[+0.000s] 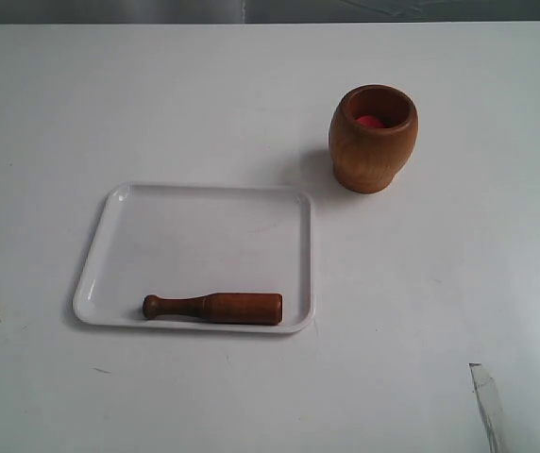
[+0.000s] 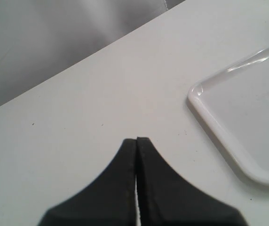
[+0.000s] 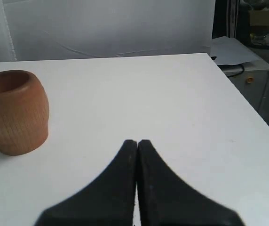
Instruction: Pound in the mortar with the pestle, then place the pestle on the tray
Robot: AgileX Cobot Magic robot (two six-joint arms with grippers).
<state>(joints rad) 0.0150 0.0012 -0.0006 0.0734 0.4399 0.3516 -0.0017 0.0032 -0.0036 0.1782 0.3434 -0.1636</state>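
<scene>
Two idle arms: pestle lying in the tray

Exterior view. The pestle lies flat just inside the tray's near rim, with its knob to the left and its thick end to the right. The mortar stands upright on the table, close to the tray, farther back and to the right. Something red shows in its bowl.

Left wrist view. My left gripper hovers over bare table beside a corner of the tray. Its jaws are pressed together on nothing.

Right wrist view. My right gripper is likewise closed and empty, with the mortar near it.

Step in hand, as I judge it: the pestle's place matches the task's end, yet nothing here shows that pounding is done. If it is not yet done, my left jaws must spread, come down on the handle, and carry the pestle to the mortar.
</scene>
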